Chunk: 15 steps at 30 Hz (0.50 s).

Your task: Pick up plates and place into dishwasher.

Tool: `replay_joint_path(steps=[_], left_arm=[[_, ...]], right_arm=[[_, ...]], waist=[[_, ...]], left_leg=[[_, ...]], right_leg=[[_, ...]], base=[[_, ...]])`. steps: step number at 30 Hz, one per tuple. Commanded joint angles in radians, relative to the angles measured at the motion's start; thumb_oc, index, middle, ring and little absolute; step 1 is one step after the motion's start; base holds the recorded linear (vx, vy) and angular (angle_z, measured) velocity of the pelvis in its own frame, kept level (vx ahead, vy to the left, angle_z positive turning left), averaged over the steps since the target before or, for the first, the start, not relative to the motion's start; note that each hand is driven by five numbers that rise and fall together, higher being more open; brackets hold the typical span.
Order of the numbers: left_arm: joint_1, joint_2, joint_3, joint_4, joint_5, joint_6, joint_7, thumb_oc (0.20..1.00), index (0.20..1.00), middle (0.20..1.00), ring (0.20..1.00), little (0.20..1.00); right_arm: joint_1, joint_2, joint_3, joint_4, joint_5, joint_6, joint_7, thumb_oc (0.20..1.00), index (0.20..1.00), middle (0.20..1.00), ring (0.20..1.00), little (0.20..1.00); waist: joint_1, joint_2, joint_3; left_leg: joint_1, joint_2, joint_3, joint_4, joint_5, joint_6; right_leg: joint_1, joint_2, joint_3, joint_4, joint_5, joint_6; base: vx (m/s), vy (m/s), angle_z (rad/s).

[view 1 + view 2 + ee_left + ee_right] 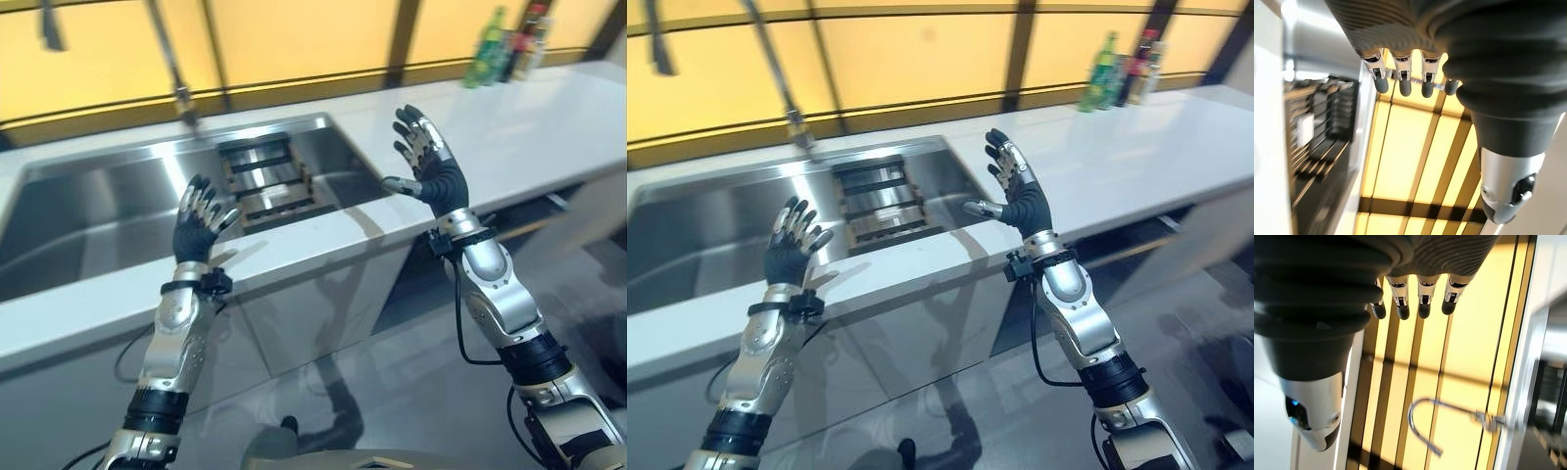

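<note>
Sink [88,206] of stainless steel, sunk into the white tabletop [549,127], serves as the landmark here. No plate can be made out. Inside the sink, at its right end, sits a dark wire dish rack [265,181], its long axis running from the front rim toward the back wall; it holds something small and white, though reflections on the steel make the contents hard to read. A tall faucet [176,73] rises behind the sink's back rim, its top cut off by the frame edge.

The left hand [199,223] is raised in front of the sink's front rim, just left of the rack, fingers straight and slightly spread, holding and touching nothing. The right hand [423,157] is raised beyond the sink's right end, above the tabletop, fingers extended and thumb out to the side, also without anything in it. Both wrist views show fingers straight against yellow window panels.

Far to the right of the sink, at the back edge of the tabletop, stands a cluster of bottles [509,44], too small to tell apart.
</note>
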Motion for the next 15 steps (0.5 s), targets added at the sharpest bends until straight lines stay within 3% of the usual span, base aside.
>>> replay_joint_path(steps=[1, 4, 6, 8, 11, 13, 15], left_arm=[[-0.07, -0.002, -0.018, -0.05, -0.023, -0.077, 0.05, 1.0, 1.0, 1.0, 1.0, 1.0], [-0.051, -0.002, 0.01, -0.066, -0.039, -0.067, 0.002, 1.0, 1.0, 1.0, 1.0, 1.0], [-0.03, 0.011, 0.015, -0.093, -0.026, -0.066, -0.016, 1.0, 1.0, 1.0, 1.0, 1.0], [-0.02, 0.021, 0.02, -0.098, -0.019, -0.069, -0.015, 1.0, 1.0, 1.0, 1.0, 1.0], [-0.051, 0.027, -0.005, -0.081, -0.021, -0.073, 0.007, 1.0, 1.0, 1.0, 1.0, 1.0], [-0.098, 0.011, -0.039, -0.061, 0.001, -0.065, 0.024, 1.0, 1.0, 1.0, 1.0, 1.0], [-0.138, -0.005, -0.085, -0.046, 0.023, -0.071, 0.049, 1.0, 1.0, 1.0, 1.0, 1.0]], right_arm=[[-0.039, 0.003, -0.013, -0.016, -0.025, -0.088, -0.031, 1.0, 1.0, 1.0, 1.0, 1.0], [-0.005, 0.034, -0.027, -0.006, -0.018, -0.094, -0.049, 1.0, 1.0, 1.0, 1.0, 1.0], [0.065, 0.047, -0.046, -0.038, -0.022, -0.119, -0.044, 1.0, 1.0, 1.0, 1.0, 1.0], [0.111, 0.044, -0.057, -0.057, -0.002, -0.142, -0.019, 1.0, 1.0, 1.0, 1.0, 1.0], [0.15, 0.025, -0.074, -0.057, 0.044, -0.174, -0.001, 1.0, 1.0, 1.0, 1.0, 1.0], [0.139, 0.017, -0.078, -0.029, 0.059, -0.189, -0.009, 1.0, 1.0, 1.0, 1.0, 1.0], [0.114, 0.024, -0.073, -0.005, 0.047, -0.194, -0.026, 1.0, 1.0, 1.0, 1.0, 1.0]], waist=[[-0.003, 0.02, -0.045], [0.013, 0.021, -0.05], [0.004, 0.032, -0.049], [-0.013, 0.034, -0.045], [-0.057, 0.006, -0.048], [-0.082, -0.016, -0.054], [-0.12, -0.017, -0.053]], left_leg=[[-0.005, 0.019, -0.057, -0.019, 0.034, -0.035], [0.018, -0.02, -0.061, -0.04, 0.006, 0.012], [0.05, -0.043, -0.069, -0.068, -0.002, 0.054], [0.068, -0.053, -0.085, -0.084, -0.004, 0.067], [0.038, -0.086, -0.148, -0.061, -0.007, 0.053], [0.039, -0.103, -0.201, -0.046, -0.021, 0.033], [0.065, -0.103, -0.241, -0.062, -0.049, 0.027]], right_leg=[[-0.037, -0.027, 0.096, 0.08, 0.019, 0.008], [-0.049, -0.054, 0.091, 0.223, 0.019, 0.046], [-0.119, -0.068, 0.124, 0.436, 0.109, 0.09], [-0.174, -0.058, 0.192, 0.532, 0.157, 0.11], [-0.171, 0.032, 0.29, 0.292, 0.077, 0.07], [-0.163, -0.007, 0.341, 0.103, 0.106, 0.066], [-0.188, -0.025, 0.458, 0.021, 0.172, 0.099]], base=[[0.15, 0.191, 1.11], [0.14, 0.173, 0.87], [0.13, 0.126, 0.55], [0.11, -0.007, 0.87], [0.16, -0.18, 0.71], [0.17, -0.267, 0.69], [0.12, -0.263, 0.85]])
